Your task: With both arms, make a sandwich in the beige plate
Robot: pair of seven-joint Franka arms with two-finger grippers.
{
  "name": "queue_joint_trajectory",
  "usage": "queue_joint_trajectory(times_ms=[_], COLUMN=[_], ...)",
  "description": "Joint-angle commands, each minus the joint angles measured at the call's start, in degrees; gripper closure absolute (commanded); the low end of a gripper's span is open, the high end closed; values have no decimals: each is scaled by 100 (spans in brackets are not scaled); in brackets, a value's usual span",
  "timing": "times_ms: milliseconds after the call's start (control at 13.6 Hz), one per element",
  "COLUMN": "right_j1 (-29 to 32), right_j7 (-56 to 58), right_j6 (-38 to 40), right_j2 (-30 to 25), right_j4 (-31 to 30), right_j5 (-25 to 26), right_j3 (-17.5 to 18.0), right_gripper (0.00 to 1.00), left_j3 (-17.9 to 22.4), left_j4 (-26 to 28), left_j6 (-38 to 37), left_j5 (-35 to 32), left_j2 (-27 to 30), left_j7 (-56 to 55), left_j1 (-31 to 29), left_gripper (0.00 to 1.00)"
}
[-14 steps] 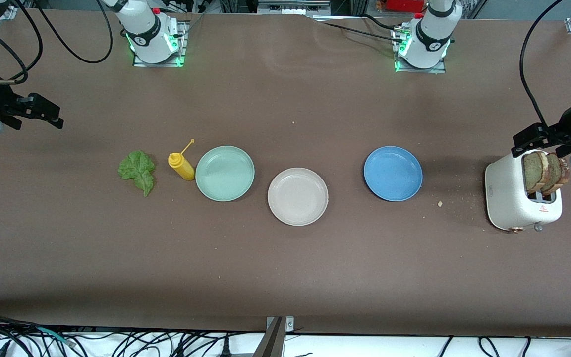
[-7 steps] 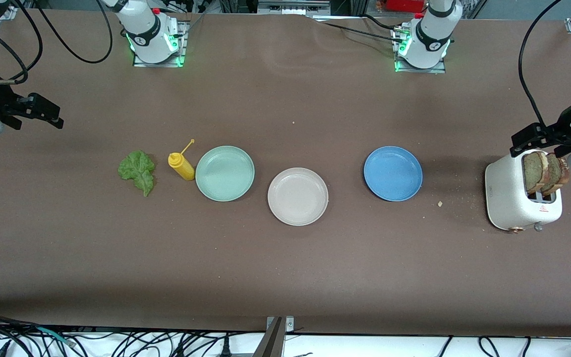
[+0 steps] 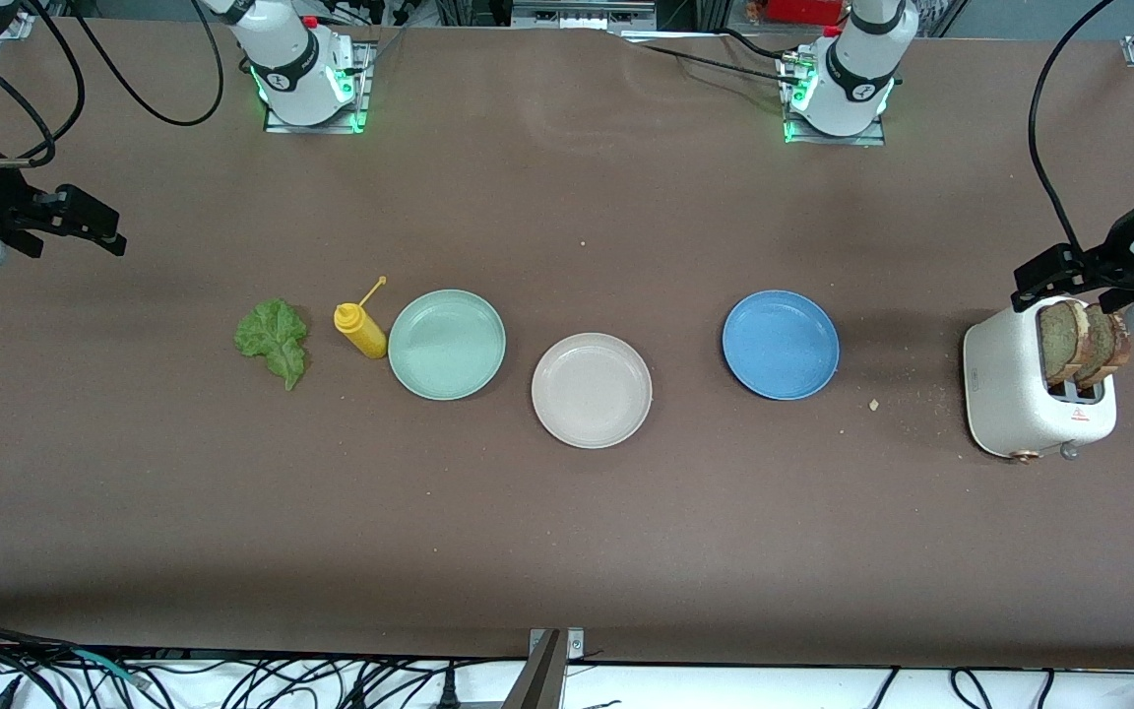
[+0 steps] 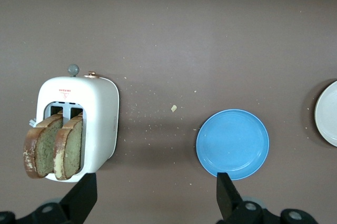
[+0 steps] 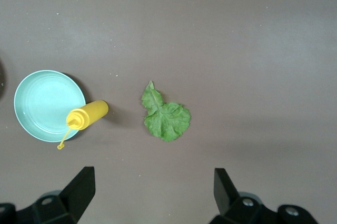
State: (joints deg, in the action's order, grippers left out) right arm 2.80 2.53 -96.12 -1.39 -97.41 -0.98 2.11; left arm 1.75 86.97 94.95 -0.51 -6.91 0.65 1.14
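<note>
- Beige plate (image 3: pixel 592 390) bare, open from above; mint plate (image 3: pixel 446 344) and blue plate (image 3: pixel 780 344) flank it w/ gaps.
- Lettuce (image 3: pixel 274 339) crowded by upright yellow bottle (image 3: pixel 361 328) touching mint plate's rim.
- Bread slices (image 3: pixel 1079 342) stuck up out of toaster (image 3: pixel 1020 394), tops exposed.

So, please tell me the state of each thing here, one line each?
beige plate: empty
bread slices: standing in toaster
lettuce leaf: flat on table
yellow bottle: capped
left gripper: open, above toaster
right gripper: open, holding nothing
</note>
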Motion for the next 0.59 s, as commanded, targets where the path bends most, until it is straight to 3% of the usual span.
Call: queue_joint_trajectory(times_ms=[0, 514], right_j1=[10, 10], right_j7=[54, 54], right_j6=[6, 6], right_j2=[-54, -54], right_j4=[-41, -41], right_j5=[-95, -95], right_j3=[-9, -9], right_gripper=[0, 0], left_j3=[-17, -8], left_j4=[-22, 39], left_j6=[-3, -12], left_j5=[-99, -134], left_j2=[41, 6], left_j7=[40, 119], left_j1=[18, -70], left_gripper=[0, 0])
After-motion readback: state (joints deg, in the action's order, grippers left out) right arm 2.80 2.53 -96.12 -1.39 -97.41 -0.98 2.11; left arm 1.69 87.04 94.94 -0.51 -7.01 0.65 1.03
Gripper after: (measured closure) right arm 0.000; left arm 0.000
